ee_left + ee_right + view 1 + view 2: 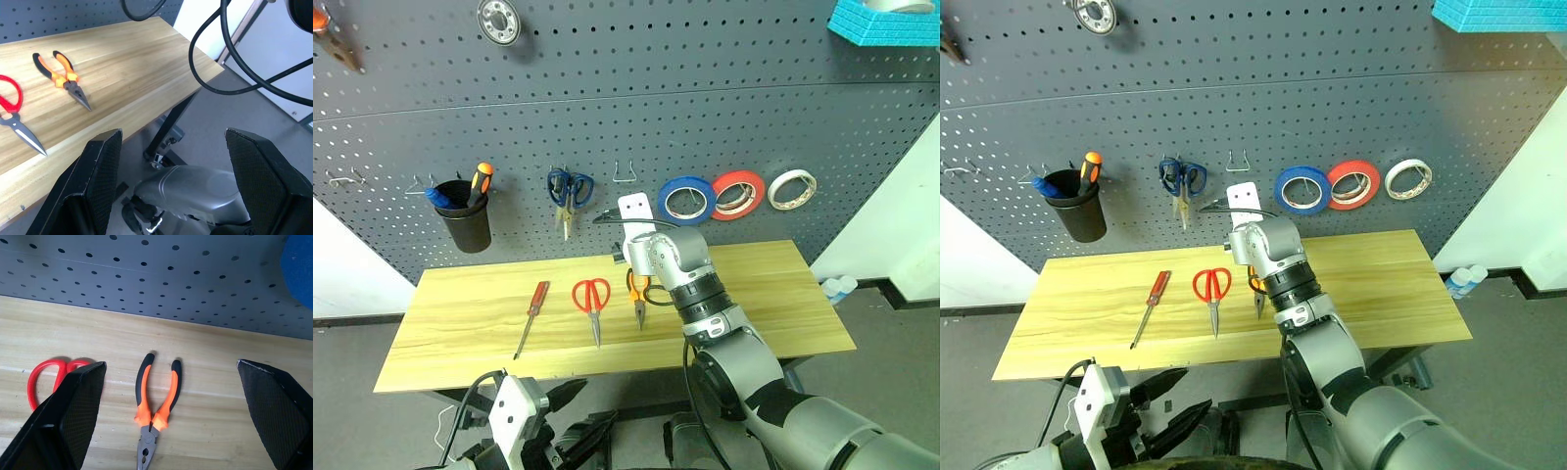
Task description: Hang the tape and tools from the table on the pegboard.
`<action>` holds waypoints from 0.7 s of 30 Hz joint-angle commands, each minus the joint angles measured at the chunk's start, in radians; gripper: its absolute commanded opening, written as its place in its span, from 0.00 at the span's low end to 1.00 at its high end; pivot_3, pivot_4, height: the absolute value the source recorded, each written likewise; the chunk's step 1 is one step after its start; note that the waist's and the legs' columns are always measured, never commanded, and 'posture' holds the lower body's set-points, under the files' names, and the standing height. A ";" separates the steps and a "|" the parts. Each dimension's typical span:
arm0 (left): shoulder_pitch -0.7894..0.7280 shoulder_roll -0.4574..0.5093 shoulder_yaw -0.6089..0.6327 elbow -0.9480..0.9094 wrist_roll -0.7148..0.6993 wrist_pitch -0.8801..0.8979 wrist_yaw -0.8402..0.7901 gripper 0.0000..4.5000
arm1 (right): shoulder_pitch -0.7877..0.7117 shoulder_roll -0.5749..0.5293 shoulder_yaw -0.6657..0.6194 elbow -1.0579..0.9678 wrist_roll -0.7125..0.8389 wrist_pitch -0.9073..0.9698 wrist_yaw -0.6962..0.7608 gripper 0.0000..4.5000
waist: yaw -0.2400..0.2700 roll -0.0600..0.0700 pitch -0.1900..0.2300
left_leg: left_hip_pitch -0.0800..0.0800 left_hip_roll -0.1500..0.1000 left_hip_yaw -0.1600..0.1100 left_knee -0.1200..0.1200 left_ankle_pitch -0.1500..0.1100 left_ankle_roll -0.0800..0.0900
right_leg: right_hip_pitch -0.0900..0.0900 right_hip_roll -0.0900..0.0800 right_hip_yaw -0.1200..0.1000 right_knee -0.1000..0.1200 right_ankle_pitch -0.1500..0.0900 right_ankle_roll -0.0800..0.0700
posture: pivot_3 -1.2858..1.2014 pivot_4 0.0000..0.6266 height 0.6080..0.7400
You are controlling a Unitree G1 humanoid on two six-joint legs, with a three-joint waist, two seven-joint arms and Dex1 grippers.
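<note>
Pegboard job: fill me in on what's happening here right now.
The robot is hanging things from the table on the pegboard. The blue tape already hangs there. The right gripper, open and empty, hovers over the pliers, apparently about to pick them up. The red-handled scissors and the red-handled screwdriver lie on the table too, untouched. The left gripper is open, empty and held up at the table's near edge.

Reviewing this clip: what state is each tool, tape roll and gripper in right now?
Blue tape: hung on the pegboard.
Screwdriver: lying flat on the table.
Red scissors: flat on table, blades closed.
Pliers: flat on table, unheld.
Right gripper: open above pliers.
Left gripper: open, empty.
</note>
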 commanded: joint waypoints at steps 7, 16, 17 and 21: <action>-0.012 0.005 0.009 -0.011 -0.019 -0.004 -0.012 0.78 | 0.113 0.245 0.015 -0.035 0.003 -0.034 -0.006 0.99 | -0.010 0.001 -0.018 | 0.004 0.000 0.000 0.001 0.000 0.000 | 0.005 0.000 0.000 0.000 0.000 -0.001 | 0.49 0.00 0.55; -0.036 0.004 0.005 0.006 -0.019 -0.002 -0.016 0.78 | 0.119 0.232 0.028 -0.035 0.004 -0.065 -0.001 0.99 | 0.021 -0.019 -0.038 | 0.022 0.005 0.005 -0.002 -0.005 -0.005 | 0.047 0.026 0.019 0.030 -0.032 -0.042 | 0.49 0.00 0.55; -0.041 0.004 0.005 0.008 -0.020 -0.001 -0.016 0.78 | 0.118 0.231 0.029 -0.034 0.004 -0.067 0.000 0.99 | 0.023 -0.020 -0.041 | 0.021 0.006 0.029 0.004 -0.005 -0.005 | 0.048 0.034 0.043 0.059 -0.076 -0.033 | 0.49 0.00 0.55; -0.055 -0.002 0.004 0.015 -0.018 0.001 -0.020 0.78 | 0.120 0.222 0.036 -0.034 0.003 -0.076 0.002 0.99 | 0.005 0.024 -0.047 | 0.002 0.074 0.077 0.088 -0.045 -0.003 | 0.046 0.034 0.000 0.059 -0.076 -0.034 | 0.49 0.00 0.55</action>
